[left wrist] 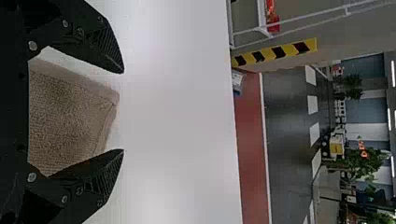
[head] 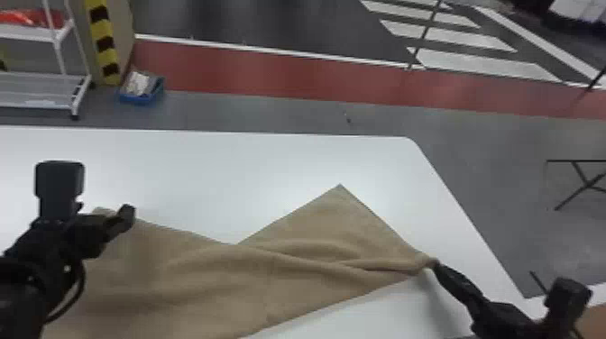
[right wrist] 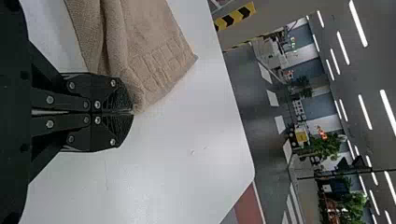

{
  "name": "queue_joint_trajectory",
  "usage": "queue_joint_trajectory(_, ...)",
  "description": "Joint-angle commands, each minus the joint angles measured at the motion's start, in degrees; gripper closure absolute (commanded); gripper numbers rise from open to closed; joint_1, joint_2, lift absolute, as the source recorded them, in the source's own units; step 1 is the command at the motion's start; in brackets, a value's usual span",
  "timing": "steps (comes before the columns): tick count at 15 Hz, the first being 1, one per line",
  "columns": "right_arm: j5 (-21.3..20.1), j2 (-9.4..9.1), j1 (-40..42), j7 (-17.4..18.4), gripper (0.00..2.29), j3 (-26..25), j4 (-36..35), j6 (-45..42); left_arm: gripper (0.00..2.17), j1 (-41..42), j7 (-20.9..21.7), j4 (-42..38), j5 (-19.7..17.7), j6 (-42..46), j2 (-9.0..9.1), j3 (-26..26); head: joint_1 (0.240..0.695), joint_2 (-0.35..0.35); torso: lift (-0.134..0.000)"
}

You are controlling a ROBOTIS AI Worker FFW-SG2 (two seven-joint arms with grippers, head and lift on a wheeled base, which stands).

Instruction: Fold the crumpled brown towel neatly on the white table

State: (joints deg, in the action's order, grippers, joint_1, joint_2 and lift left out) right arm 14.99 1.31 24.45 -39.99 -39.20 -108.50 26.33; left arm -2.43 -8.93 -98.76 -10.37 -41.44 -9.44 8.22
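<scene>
Left gripper (head: 121, 220), fingers spread, slants over the brown towel (head: 252, 284).

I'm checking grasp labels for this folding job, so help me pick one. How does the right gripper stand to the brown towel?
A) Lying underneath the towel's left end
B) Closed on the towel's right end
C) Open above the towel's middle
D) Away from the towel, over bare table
B: the fingers of the right gripper are together, and the brown towel draws to a gathered point at their tips.
</scene>
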Motion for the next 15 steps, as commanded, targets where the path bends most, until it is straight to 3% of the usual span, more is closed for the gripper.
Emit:
queue_joint_trajectory(1,0.0,0.01,0.1,0.0,1.8,-0.1,0.0,0.0,0.34,-0.5,0.1,0.9,0.0,0.0,-0.23,-0.3,0.695,-0.263,-0.124)
queue_joint_trajectory(7,0.0,0.01,0.0,0.0,1.8,-0.1,0.3,0.0,0.58,-0.8,0.4,1.5,0.3,0.0,-0.23,-0.7,0.695,-0.248,-0.124)
queue_joint_trajectory(14,0.0,0.01,0.1,-0.2,1.8,-0.1,0.4,0.0,0.59,0.1,0.8,1.1,0.3,-1.1,-0.23,-0.4,0.695,-0.253,-0.124)
queue_joint_trajectory(15,0.1,-0.08,0.1,-0.2,1.8,-0.1,0.4,0.0,0.69,0.1,1.1,1.1,0.3,-1.6,-0.23,-0.4,0.695,-0.254,-0.124)
